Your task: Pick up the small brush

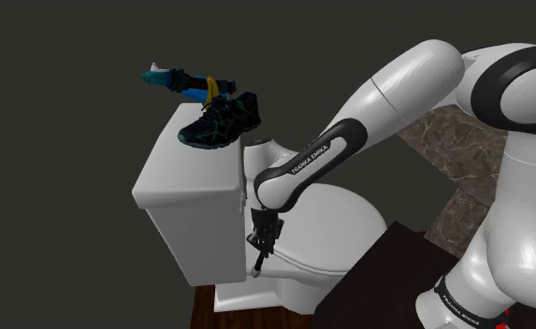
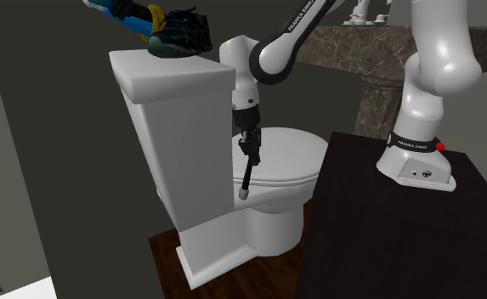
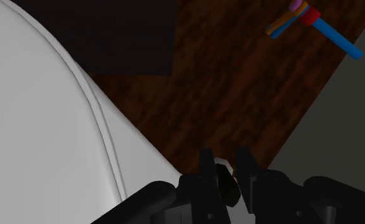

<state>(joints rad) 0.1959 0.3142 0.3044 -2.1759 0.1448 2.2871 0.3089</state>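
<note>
The small brush (image 2: 246, 177) is a thin black stick with a pale tip, hanging straight down beside the white toilet bowl (image 2: 284, 161). My black gripper (image 2: 250, 151) points downward between the tank and the bowl and is shut on the brush's upper end. In the shoulder view the gripper (image 1: 261, 245) sits low against the bowl with the brush (image 1: 257, 267) poking out below it. In the wrist view the two fingers (image 3: 206, 168) clasp the brush's dark handle (image 3: 221, 181) at the gripper (image 3: 224, 173).
The toilet tank (image 1: 186, 201) stands close beside the hand. On its lid lie a dark sneaker (image 1: 221, 121) and a blue-and-yellow object (image 1: 177, 82). A wooden floor (image 3: 225, 83) lies below, with a colourful stick-like thing (image 3: 314, 22) on it. The dark stand (image 2: 386, 229) is on the bowl's other side.
</note>
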